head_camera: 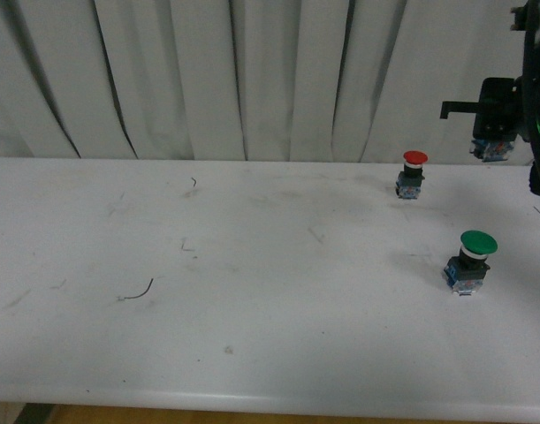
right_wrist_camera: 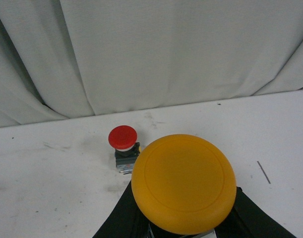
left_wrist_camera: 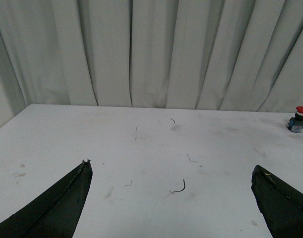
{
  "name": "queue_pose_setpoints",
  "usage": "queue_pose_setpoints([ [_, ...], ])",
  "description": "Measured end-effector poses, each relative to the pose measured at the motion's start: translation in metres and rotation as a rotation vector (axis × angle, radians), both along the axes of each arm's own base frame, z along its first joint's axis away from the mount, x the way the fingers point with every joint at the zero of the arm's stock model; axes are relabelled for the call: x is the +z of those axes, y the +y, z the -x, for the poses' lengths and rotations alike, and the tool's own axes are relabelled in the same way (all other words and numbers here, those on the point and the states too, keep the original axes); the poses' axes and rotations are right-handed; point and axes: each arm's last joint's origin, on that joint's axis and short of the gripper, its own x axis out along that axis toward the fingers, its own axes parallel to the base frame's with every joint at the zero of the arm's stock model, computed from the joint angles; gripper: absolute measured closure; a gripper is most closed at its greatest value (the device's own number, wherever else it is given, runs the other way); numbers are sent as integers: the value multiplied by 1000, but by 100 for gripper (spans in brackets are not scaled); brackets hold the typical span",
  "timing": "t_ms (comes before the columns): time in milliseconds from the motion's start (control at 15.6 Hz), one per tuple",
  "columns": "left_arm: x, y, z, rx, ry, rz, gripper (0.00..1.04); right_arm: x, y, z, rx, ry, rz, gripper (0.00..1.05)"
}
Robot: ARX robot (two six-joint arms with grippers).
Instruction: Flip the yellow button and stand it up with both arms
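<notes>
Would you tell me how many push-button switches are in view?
3: the red button far back on the table, the green button nearer, and the yellow button held in the right gripper. None seems hidden.

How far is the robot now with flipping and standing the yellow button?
Done: the right gripper is shut on the yellow button, apparently lifted off the table. In hand: only this one-arm hold, at the far right. Left: the left gripper hangs open and empty; the button is already base down, so only standing it on the table and letting go remain.
</notes>
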Motion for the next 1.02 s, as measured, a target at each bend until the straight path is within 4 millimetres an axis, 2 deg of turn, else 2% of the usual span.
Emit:
queue_pose_setpoints([
  [192,0,0,0,0,0,0,7,-18,14,-26,3,73,-21,76],
  [320,0,0,0,0,0,0,7,-32,19,-33,4,123,-26,76],
  [512,0,0,0,0,0,0,7,-55,26,-39,14,181,-26,76],
  [768,0,0,0,0,0,0,7,-74,30,-47,12,206,-18,76],
  [1024,0,0,0,0,0,0,7,-84,29,-49,-9,231,-3,76],
])
